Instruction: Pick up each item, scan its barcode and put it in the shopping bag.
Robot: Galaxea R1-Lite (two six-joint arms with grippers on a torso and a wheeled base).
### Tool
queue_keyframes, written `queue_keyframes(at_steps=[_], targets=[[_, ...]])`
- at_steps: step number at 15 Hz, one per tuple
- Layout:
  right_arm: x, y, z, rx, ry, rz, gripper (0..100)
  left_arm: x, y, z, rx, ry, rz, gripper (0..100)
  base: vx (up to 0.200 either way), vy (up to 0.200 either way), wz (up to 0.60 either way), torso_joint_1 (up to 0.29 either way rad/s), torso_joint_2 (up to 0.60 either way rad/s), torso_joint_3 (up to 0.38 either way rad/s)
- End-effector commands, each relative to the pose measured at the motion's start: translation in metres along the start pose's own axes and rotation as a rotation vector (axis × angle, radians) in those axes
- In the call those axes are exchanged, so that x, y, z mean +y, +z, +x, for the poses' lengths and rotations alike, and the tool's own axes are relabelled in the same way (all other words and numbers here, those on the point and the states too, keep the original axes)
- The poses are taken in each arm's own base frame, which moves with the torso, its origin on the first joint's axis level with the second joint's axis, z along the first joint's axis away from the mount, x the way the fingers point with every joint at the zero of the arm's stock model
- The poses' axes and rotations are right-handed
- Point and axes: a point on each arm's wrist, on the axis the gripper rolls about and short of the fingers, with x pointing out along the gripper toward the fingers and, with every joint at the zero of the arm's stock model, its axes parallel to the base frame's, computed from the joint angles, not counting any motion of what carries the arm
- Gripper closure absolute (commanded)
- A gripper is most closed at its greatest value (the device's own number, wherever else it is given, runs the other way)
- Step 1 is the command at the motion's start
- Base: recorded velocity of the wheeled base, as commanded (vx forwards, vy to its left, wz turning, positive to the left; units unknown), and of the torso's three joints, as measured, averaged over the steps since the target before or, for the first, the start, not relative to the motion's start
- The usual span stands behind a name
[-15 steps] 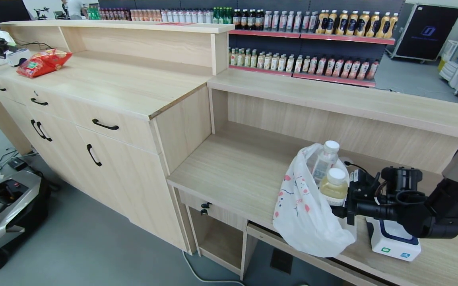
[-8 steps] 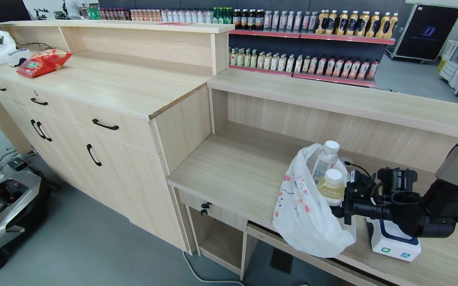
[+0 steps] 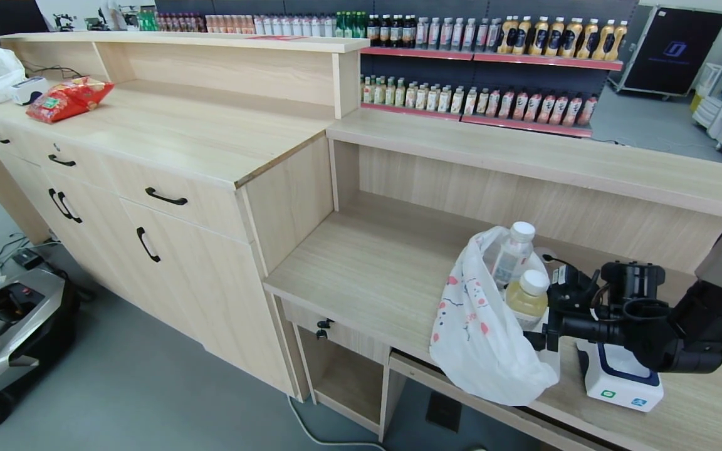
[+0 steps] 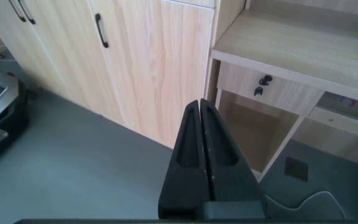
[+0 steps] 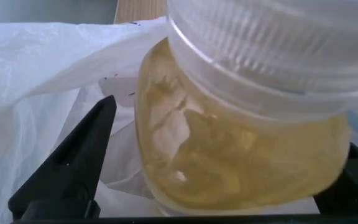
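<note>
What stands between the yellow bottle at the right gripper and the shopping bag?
Nothing visible: the yellow bottle already sits in the open mouth of the shopping bag, beside a clear bottle, within the right gripper.

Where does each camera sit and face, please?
Head view: robot's head, facing forward and down at the counter; right gripper shows.
Left wrist view: left arm, facing floor and cabinet doors; shut left gripper shows.
Right wrist view: right arm, facing the yellow drink bottle within its open gripper.
Shared: head and right wrist show bottle and shopping bag.
</note>
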Motion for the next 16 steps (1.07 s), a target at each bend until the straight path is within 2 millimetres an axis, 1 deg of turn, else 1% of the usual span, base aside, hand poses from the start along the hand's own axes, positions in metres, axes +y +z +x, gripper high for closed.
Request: queue_keyframes(at_steps=[1,3,4,6,7,8,9,10,12,13,14,16], targets=[[-0.006,0.02,-0.017,-0.014,-0.044,-0.028,0,0.0,0.0,0.0,0.0,0.0,0.0,100,0.0,0.0,0.0,0.0,0.0,0.0],[-0.01,0.033,-0.044,-0.007,-0.114,-0.045,0,0.0,0.0,0.0,0.0,0.0,0.0,100,0.0,0.0,0.0,0.0,0.0,0.0],[-0.011,0.037,-0.054,-0.001,-0.136,-0.04,0,0.0,0.0,0.0,0.0,0.0,0.0,100,0.0,0.0,0.0,0.0,0.0,0.0],[-0.004,0.059,-0.085,0.043,-0.184,0.022,0,0.0,0.0,0.0,0.0,0.0,0.0,100,0.0,0.0,0.0,0.0,0.0,0.0],[0.004,0.07,-0.1,0.082,-0.227,0.057,0,0.0,0.0,0.0,0.0,0.0,0.0,100,0.0,0.0,0.0,0.0,0.0,0.0],[0.018,0.082,-0.121,0.123,-0.276,0.104,0,0.0,0.0,0.0,0.0,0.0,0.0,100,0.0,0.0,0.0,0.0,0.0,0.0],[0.03,0.094,-0.138,0.139,-0.308,0.124,0,0.0,0.0,0.0,0.0,0.0,0.0,100,0.0,0.0,0.0,0.0,0.0,0.0],[0.04,0.103,-0.152,0.149,-0.341,0.132,0,0.0,0.0,0.0,0.0,0.0,0.0,100,0.0,0.0,0.0,0.0,0.0,0.0],[0.057,0.115,-0.17,0.16,-0.391,0.144,0,0.0,0.0,0.0,0.0,0.0,0.0,100,0.0,0.0,0.0,0.0,0.0,0.0],[0.073,0.127,-0.184,0.18,-0.431,0.17,0,0.0,0.0,0.0,0.0,0.0,0.0,100,0.0,0.0,0.0,0.0,0.0,0.0],[0.083,0.134,-0.191,0.188,-0.454,0.175,0,0.0,0.0,0.0,0.0,0.0,0.0,100,0.0,0.0,0.0,0.0,0.0,0.0],[0.092,0.147,-0.204,0.202,-0.515,0.11,0,0.0,0.0,0.0,0.0,0.0,0.0,100,0.0,0.0,0.0,0.0,0.0,0.0]])
